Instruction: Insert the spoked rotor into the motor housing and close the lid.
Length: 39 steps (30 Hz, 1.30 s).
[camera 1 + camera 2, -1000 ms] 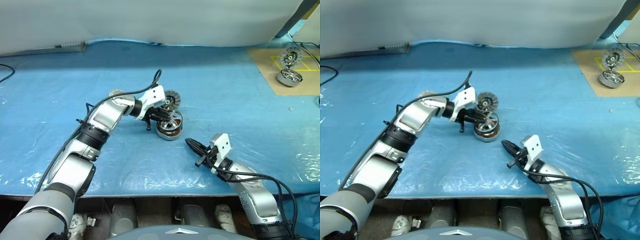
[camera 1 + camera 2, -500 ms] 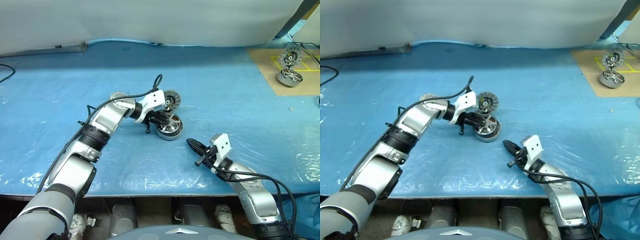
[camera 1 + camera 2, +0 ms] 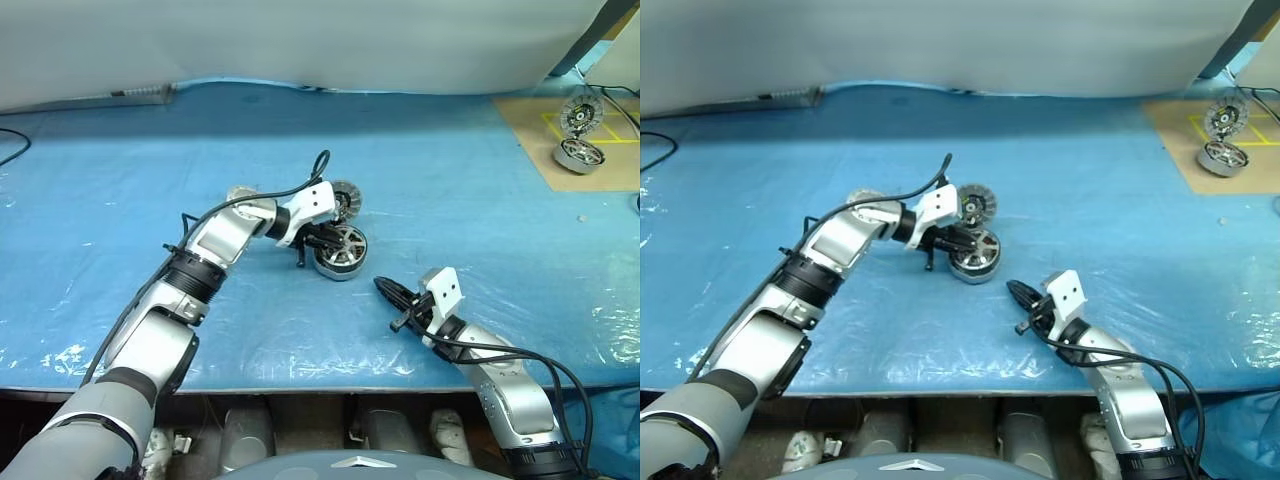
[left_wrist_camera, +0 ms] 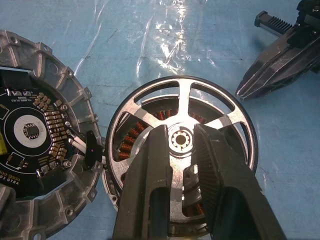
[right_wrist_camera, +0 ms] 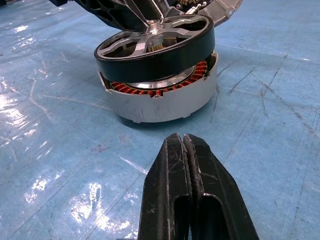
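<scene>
— Where's the left arm?
— Stretched forward and bent inward at the elbow, wrist angled down toward the robot's right. The left tool (image 4: 180,150) has its two black fingers (image 4: 150,175) set narrowly apart, tips either side of a hub.
— And the right?
— Low and near the body, forearm pointing forward-left, nearly level. The right tool (image 5: 183,142) has its fingers pressed together, holding nothing.
</scene>
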Each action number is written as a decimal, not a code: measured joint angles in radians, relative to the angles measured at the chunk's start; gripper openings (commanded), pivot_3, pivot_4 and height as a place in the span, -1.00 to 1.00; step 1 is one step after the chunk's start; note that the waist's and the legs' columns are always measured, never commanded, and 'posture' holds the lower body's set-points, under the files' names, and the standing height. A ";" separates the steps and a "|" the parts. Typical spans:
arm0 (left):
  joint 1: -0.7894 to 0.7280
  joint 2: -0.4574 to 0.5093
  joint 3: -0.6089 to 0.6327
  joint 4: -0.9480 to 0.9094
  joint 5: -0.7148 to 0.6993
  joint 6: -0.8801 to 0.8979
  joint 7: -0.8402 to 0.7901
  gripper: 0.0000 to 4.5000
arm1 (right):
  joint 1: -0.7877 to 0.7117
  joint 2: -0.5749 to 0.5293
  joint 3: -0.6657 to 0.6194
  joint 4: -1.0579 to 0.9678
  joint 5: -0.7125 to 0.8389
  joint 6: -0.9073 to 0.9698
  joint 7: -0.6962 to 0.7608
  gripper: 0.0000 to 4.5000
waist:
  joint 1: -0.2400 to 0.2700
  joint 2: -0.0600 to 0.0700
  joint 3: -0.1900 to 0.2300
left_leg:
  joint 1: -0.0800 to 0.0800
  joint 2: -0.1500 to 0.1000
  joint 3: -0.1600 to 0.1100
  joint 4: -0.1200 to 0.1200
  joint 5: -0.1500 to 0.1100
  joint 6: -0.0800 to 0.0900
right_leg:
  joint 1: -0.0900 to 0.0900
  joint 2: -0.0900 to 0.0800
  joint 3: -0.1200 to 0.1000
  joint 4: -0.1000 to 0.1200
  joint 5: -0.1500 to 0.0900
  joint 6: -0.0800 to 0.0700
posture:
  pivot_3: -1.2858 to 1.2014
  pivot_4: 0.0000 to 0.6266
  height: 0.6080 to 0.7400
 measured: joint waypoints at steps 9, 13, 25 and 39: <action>-0.009 0.008 0.000 0.018 0.018 -0.017 0.002 -0.81 | 0.000 0.001 0.009 0.000 -0.013 0.000 -0.006 -1.00 | 0.000 0.000 0.000 | 0.000 0.000 0.000 0.000 0.000 0.000 | 0.000 0.000 0.000 0.000 0.000 0.000 | 0.03 -0.52 1.00; -0.002 0.011 -0.011 0.032 0.030 -0.016 -0.003 -0.81 | -0.001 0.000 0.009 0.002 -0.017 0.000 -0.006 -1.00 | -0.002 0.000 0.000 | 0.000 0.000 0.000 0.000 0.000 0.000 | 0.000 0.000 0.000 0.000 0.000 0.000 | 0.03 -0.52 1.00; 0.016 0.014 -0.010 0.004 0.026 0.010 -0.019 -0.08 | -0.001 0.000 0.009 0.012 -0.026 0.000 -0.005 -1.00 | -0.001 0.000 0.000 | 0.000 0.000 0.000 0.000 0.000 0.000 | 0.000 0.000 0.000 -0.001 0.000 0.000 | 0.03 -0.52 1.00; 0.073 0.064 0.061 -0.217 -0.088 0.147 -0.026 0.09 | -0.004 -0.001 0.009 0.021 -0.034 0.000 -0.004 -1.00 | -0.002 0.000 0.000 | -0.001 0.000 0.000 -0.001 0.000 0.000 | 0.000 0.000 0.000 -0.002 0.000 0.000 | 0.03 -0.52 1.00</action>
